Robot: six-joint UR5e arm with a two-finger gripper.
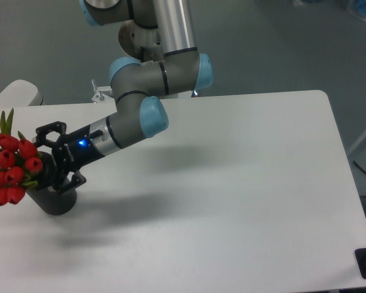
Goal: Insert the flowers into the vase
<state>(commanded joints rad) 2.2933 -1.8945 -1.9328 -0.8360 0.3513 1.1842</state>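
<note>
The flowers [12, 166], red buds with green leaves, hang at the far left edge of the table, tilted so the buds point left. Their stems are hidden behind the buds and the gripper. My gripper [44, 162] reaches in from the right and is wide open around the upper part of the vase just behind the buds, with its fingertips covered by them. The vase [56, 200], a dark cylinder, stands upright on the table with its upper part between the gripper's fingers. Its opening is hidden by the gripper and the buds, so I cannot tell whether the stems are inside it.
The white table [232, 183] stretches to the right. The arm's blue-capped elbow [152, 119] hangs over the table's back left. A small metal fitting [100, 93] sits at the back edge. A pale rounded object [15, 93] lies beyond the table's left corner.
</note>
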